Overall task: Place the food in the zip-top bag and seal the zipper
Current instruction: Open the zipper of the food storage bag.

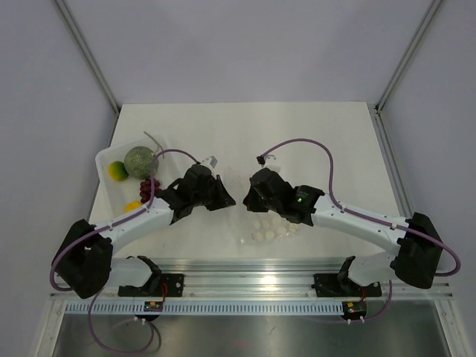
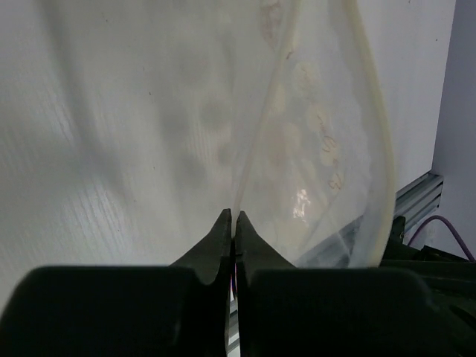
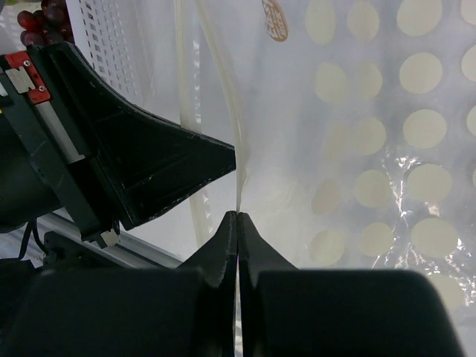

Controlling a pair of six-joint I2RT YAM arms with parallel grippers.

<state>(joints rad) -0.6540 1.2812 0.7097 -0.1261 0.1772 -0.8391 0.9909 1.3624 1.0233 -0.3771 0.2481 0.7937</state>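
Left gripper (image 2: 233, 216) and right gripper (image 3: 238, 216) each clenched on a lip of the zip-top bag (image 3: 372, 149), mid-table. Risk: film slips free, or over-pulling distorts the zipper (image 2: 375, 149). Food (image 1: 138, 161) unloaded, in tray (image 1: 104, 155) far left.

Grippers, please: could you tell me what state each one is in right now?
The left gripper is closed, pinching an edge of the bag.
The right gripper is closed, pinching the bag too.
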